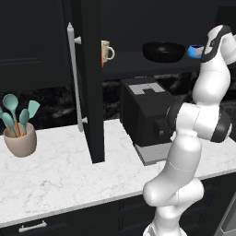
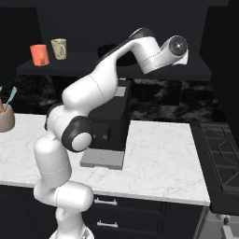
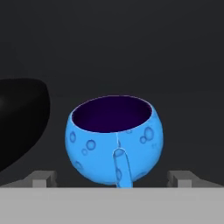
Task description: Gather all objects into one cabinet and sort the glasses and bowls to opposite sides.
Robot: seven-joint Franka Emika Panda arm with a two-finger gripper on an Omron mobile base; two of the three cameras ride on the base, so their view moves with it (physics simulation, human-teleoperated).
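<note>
The black cabinet [image 1: 138, 69] stands with its tall door [image 1: 90, 92] swung open, silver bar handle [image 1: 74, 78] facing out. On its dark shelf the cream mug [image 1: 107, 51] [image 2: 59, 48] and the orange mug [image 2: 39, 54] stand at the left. The wide black bowl [image 1: 163, 50] [image 3: 19, 118] sits further right. Right of the bowl is the bright blue mug [image 1: 196, 50] [image 3: 114, 140], upright, handle toward the hand camera. My gripper [image 1: 203, 52] [image 3: 113, 178] is open at shelf height just in front of the blue mug, one fingertip [image 3: 43, 178] off to each side and clear of it.
A black boxy appliance [image 1: 145, 115] stands on the white marble counter [image 1: 60, 175] below the shelf, close to my arm. A beige pot of teal utensils [image 1: 20, 140] sits at the counter's left. A stove [image 2: 219, 154] lies at the right; drawers [image 2: 107, 205] run below.
</note>
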